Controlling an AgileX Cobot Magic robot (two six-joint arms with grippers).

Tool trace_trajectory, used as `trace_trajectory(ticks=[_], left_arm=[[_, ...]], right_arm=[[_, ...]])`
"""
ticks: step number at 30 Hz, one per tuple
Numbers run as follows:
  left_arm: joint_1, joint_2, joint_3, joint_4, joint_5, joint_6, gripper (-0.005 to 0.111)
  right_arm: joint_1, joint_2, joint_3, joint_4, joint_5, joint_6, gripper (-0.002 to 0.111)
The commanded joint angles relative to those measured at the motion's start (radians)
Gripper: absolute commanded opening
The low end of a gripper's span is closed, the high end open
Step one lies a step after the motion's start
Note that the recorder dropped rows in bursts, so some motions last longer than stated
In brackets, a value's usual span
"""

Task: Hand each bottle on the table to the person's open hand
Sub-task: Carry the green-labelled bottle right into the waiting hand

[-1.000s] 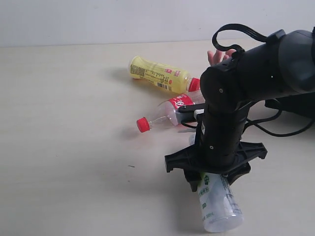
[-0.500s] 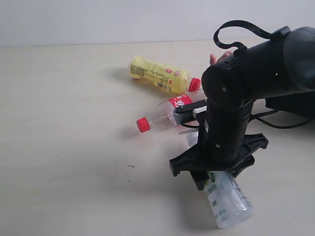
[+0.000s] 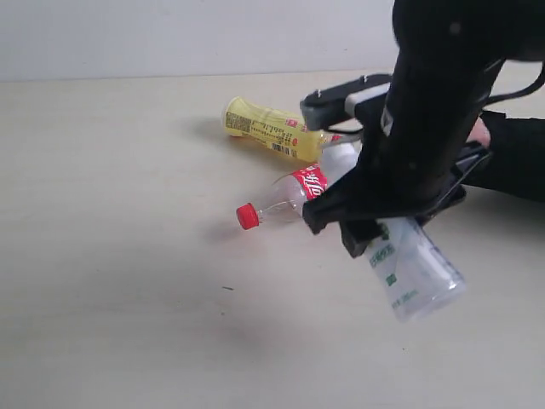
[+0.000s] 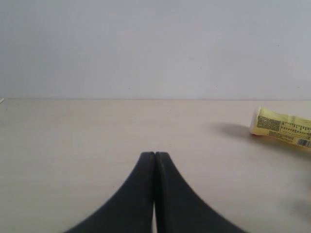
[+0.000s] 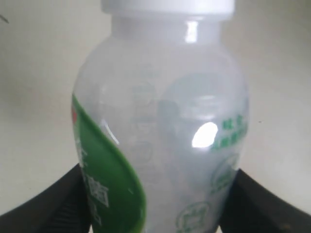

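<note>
My right gripper (image 3: 375,232) is shut on the white-green labelled bottle (image 3: 415,268), held tilted in the air above the table (image 3: 128,256). In the right wrist view that bottle (image 5: 160,131) fills the frame between both black fingers (image 5: 48,204). The yellow bottle (image 3: 272,129) with a red cap lies at the back. In front of it lies the clear bottle with red label and cap (image 3: 281,200). A bit of the person's hand (image 3: 482,132) shows behind my right arm. My left gripper (image 4: 155,156) is shut and empty, with the yellow bottle (image 4: 282,128) off to one side.
My bulky black right arm (image 3: 443,85) hides part of the table's right side and most of the person's hand. A white wall (image 3: 170,34) runs behind the table. The floral-labelled bottle is out of view.
My right gripper has lifted the white-green bottle off the table and carried it up and to the right. The other two bottles have stayed put.
</note>
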Motion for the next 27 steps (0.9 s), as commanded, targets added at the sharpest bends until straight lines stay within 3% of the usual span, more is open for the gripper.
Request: trace_trajectory(ticks=[1,17,27], left_arm=[[0.003,-0.007,0.003,-0.006,0.000,-0.003,0.000],[0.003,-0.007,0.003,-0.006,0.000,-0.003,0.000],[0.003,-0.007,0.003,-0.006,0.000,-0.003,0.000]], right_arm=[[-0.071,-0.071,-0.068,-0.027,0.052,-0.010,0.000],[-0.306,-0.090,-0.237,-0.027,0.068,-0.037,0.000],[-0.354,-0.048,-0.272,-0.027,0.106,-0.083,0.000]])
